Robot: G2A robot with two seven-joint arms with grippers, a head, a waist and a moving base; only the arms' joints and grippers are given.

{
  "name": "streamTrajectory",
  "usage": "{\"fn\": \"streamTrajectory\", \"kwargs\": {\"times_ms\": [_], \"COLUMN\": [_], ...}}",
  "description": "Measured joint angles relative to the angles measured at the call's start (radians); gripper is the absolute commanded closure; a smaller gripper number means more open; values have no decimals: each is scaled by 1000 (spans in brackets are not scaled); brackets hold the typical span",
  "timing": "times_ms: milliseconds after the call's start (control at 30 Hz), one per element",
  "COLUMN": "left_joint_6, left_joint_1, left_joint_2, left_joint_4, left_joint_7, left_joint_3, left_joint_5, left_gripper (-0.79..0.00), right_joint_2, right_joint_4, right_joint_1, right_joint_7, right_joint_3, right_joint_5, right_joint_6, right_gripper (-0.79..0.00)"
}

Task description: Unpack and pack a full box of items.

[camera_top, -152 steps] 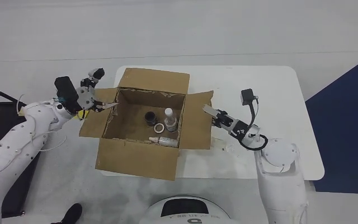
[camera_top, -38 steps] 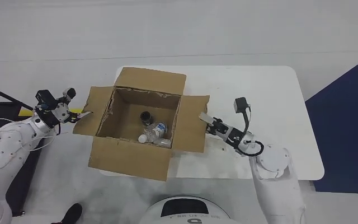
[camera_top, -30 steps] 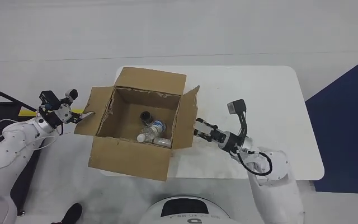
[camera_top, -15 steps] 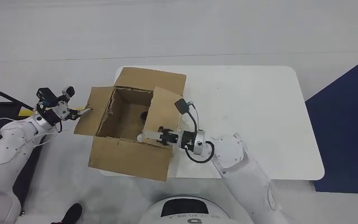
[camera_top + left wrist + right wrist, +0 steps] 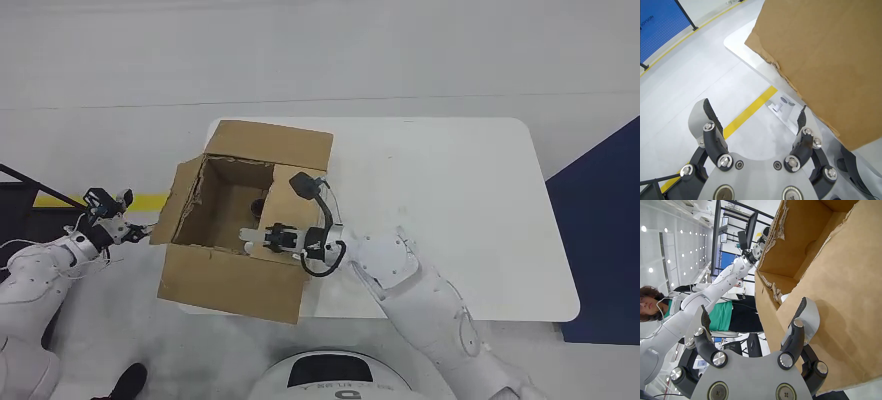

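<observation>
Left pincer spread; right pincer spread, arm extended leftward

Small dark lettering at the left edge of the blue panel

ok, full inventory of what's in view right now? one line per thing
cardboard box: 1, brown, at the left end of the table, top open
right flap: 1, brown, folded in over the box opening
dark round item: 1, black, inside the box, partly hidden by the right flap; other contents can't be made out
table: 1, white, under the box
floor line: 1, yellow, on the floor left of the table
blue panel: 1, blue, on the floor right of the table
left gripper: 1, grey and black, open and empty, off the table's left edge beside the box
right gripper: 1, grey and black, open, one finger against the right flap
</observation>
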Motion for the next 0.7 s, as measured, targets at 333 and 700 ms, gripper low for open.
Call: {"fn": "streamTrajectory", "kwargs": {"times_ms": [333, 700], "left_joint_6": [6, -53], "left_joint_1": [-15, -64], "left_joint_2": [-73, -153], "left_joint_4": [29, -143], "left_joint_7": [-146, 80], "left_joint_3": [-31, -16], "left_joint_5": [-160, -222], "left_gripper": [-785, -785], "right_joint_2": [11, 26], "right_joint_4": [-15, -27], "right_joint_1": [3, -10], "right_joint_7": [-2, -22], "right_joint_3": [4, 23], "right_joint_5": [4, 19], "right_joint_6": [12, -2], "right_gripper": [-785, -785]}}
